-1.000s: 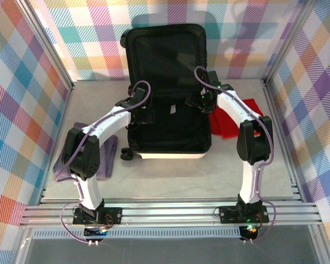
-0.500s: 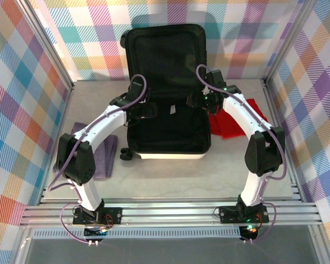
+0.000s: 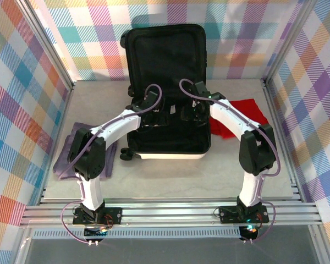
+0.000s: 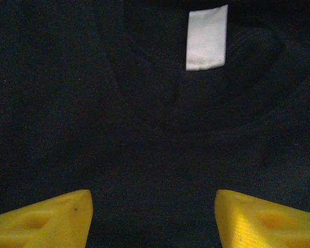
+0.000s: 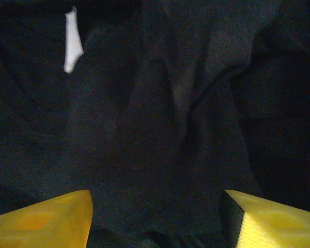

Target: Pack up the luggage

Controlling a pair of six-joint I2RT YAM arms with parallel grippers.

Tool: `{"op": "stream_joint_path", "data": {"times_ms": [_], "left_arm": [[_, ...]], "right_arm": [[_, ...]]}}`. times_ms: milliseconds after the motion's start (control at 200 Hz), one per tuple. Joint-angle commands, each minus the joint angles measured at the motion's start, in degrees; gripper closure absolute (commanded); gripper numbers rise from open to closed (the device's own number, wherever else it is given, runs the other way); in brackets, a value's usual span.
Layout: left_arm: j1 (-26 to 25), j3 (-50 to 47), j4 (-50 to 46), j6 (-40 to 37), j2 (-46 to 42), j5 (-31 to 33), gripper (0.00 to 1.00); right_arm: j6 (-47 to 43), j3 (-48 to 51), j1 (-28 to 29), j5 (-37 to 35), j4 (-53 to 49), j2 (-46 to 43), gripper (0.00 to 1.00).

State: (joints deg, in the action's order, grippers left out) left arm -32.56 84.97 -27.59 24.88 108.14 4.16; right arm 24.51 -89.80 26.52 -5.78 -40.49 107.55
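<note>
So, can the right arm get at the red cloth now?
Probably yes: the red cloth lies uncovered on the table beside the luggage, close to the right gripper, whose jaws stand open.

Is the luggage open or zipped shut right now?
Open. The luggage lies flat on the table with its lid standing upright behind it, black lining showing.
</note>
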Motion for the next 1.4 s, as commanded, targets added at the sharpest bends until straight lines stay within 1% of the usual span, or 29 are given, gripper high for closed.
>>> {"op": "stream_joint_path", "data": {"times_ms": [0,165,225,315,390,445,555,595,685,780,915,1110,1240,1295,1395], "left_arm": [[-0.14,-0.85,0.70,2.19,2.31,2.48,0.37],[-0.14,0.25,0.11,2.59,5.77,2.69,0.38],[-0.14,-1.12,0.74,3.30,4.60,2.42,0.38],[-0.14,-3.39,2.00,3.53,0.58,1.59,0.38],[-0.23,-3.51,1.89,2.08,-2.67,1.18,0.37],[-0.23,-2.78,1.21,0.86,-3.09,0.53,0.36],[-0.14,1.41,-4.51,1.08,2.50,3.18,0.37],[-0.14,1.84,-4.71,1.44,4.43,3.02,0.38],[-0.14,1.34,-3.11,2.48,6.86,3.05,0.38],[-0.14,1.78,-2.40,2.76,8.33,3.50,0.38],[-0.05,3.52,-2.24,2.55,9.81,3.42,0.38],[0.30,5.89,-3.34,1.82,11.06,3.38,0.38],[0.48,6.66,-3.86,1.40,11.22,3.54,0.38],[0.56,7.04,-4.21,1.09,11.26,3.47,0.38],[0.56,7.23,-4.23,0.48,10.16,3.18,0.38]], "right_arm": [[-1.11,1.74,0.79,-5.30,-2.34,0.68,0.33],[-1.43,0.32,0.96,-7.96,-3.12,3.80,0.33],[-1.49,-0.17,0.94,-8.10,-3.15,4.56,0.33],[-1.65,-0.44,1.07,-8.36,-3.14,5.45,0.34],[-1.92,-0.92,1.07,-8.80,-3.43,6.21,0.39],[-2.05,-1.33,1.08,-9.10,-4.09,6.85,0.44],[-2.08,-1.23,1.15,-9.25,-4.33,7.15,0.53],[-2.08,-1.08,1.16,-9.08,-4.42,7.08,0.57],[-2.17,-0.79,1.25,-9.16,-5.46,6.52,0.71],[-2.80,0.22,1.25,-8.11,-6.42,5.11,0.79],[-3.94,1.40,1.28,-4.71,-8.57,3.48,0.85],[-4.87,3.45,1.34,0.55,-10.70,1.41,0.89],[-5.76,3.87,1.43,2.66,-11.99,0.47,0.89],[-6.24,3.14,1.41,2.64,-12.79,0.40,0.86],[-6.66,1.64,1.45,2.27,-13.28,-0.41,0.71]]}}
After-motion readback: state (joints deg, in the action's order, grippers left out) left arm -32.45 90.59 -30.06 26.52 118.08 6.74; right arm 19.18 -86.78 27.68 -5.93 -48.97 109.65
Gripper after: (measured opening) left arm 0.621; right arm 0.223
